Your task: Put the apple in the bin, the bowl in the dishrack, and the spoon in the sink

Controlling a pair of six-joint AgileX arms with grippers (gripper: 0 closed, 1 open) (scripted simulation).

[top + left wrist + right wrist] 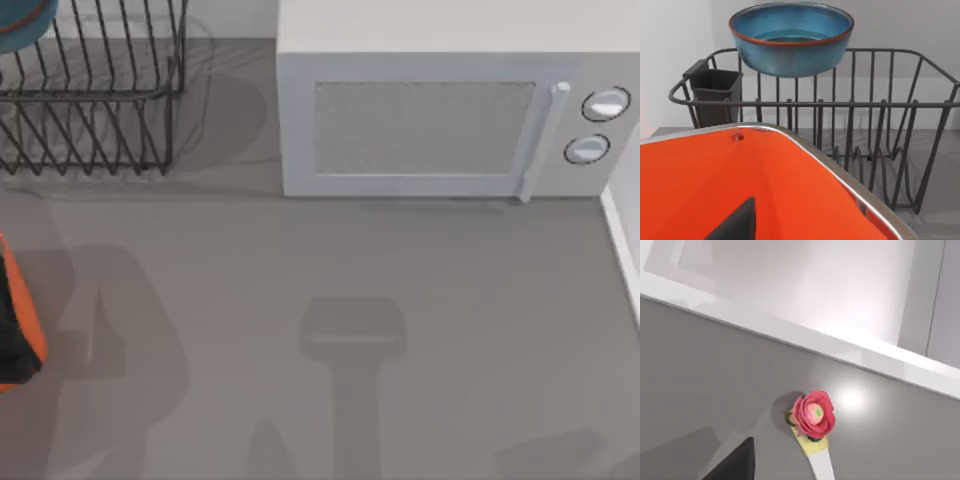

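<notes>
Two of your task things sit together at the surface's far left: the bowl (791, 37) rests on the dishrack (880, 105), behind the orange bin (790, 200). By the sink's white rim lies a flower-topped spoon (812, 422). You cannot tell either pincer's state.

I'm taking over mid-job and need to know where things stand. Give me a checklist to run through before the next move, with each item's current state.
1. Bowl at the dishrack: in the left wrist view it sits up at the rack's back rim; seated or held, cannot tell.
2. Bin within reach of the left arm: ok, its orange wall is close under the left wrist camera.
3. Apple in the bin: cannot tell.
4. Spoon, with a rose-shaped handle end, in the sink: not ok, it lies on the grey counter.
5. Sink edge near the spoon: ok, the white rim runs just beyond it.
</notes>
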